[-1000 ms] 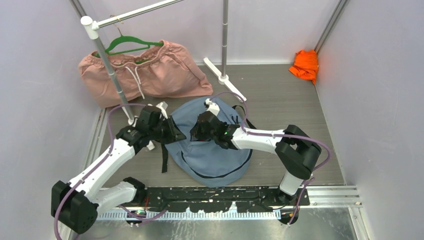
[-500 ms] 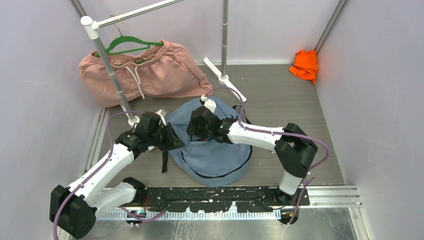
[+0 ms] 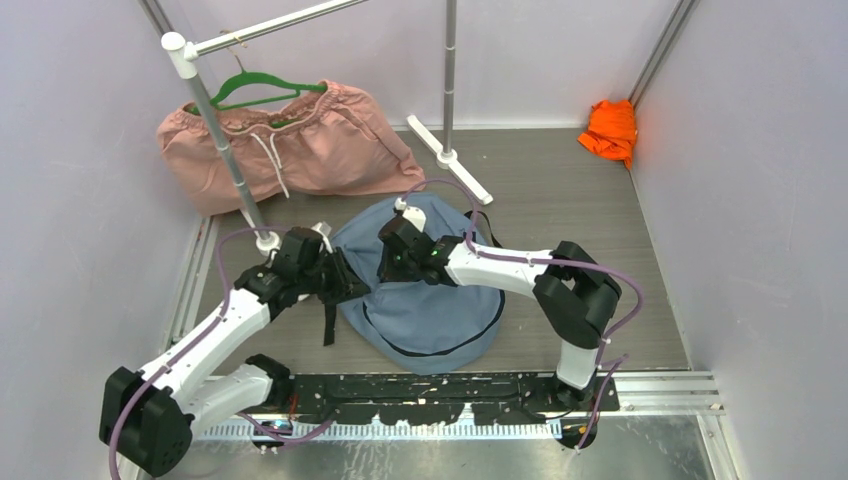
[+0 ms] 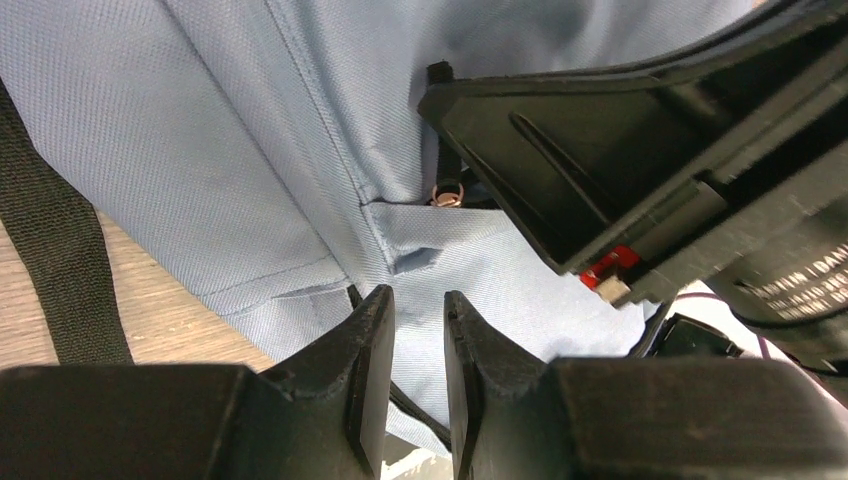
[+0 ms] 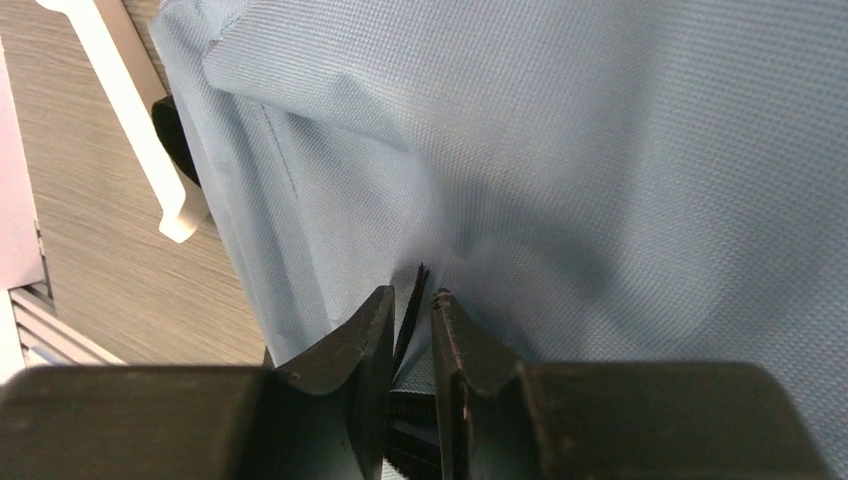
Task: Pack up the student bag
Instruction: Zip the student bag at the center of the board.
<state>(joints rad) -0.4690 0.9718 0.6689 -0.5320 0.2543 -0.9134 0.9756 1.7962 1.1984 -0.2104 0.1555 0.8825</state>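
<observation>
Since my right claw (image 5: 412, 297) is closing on just the bag's (image 5: 600, 150) thin zip tab (image 5: 406, 328), a pull could slip it; whether my left claw (image 4: 418, 295) holds fabric I cannot tell.

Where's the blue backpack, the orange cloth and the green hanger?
blue backpack (image 3: 430, 315), top view, lower front panel.
orange cloth (image 3: 611, 130), top view, its middle.
green hanger (image 3: 285, 84), top view, right arm.

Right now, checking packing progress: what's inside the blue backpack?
Nothing inside shows: the backpack lies on the table with only its outer blue fabric, black zipper trim and a strap visible. Any contents are covered.
</observation>
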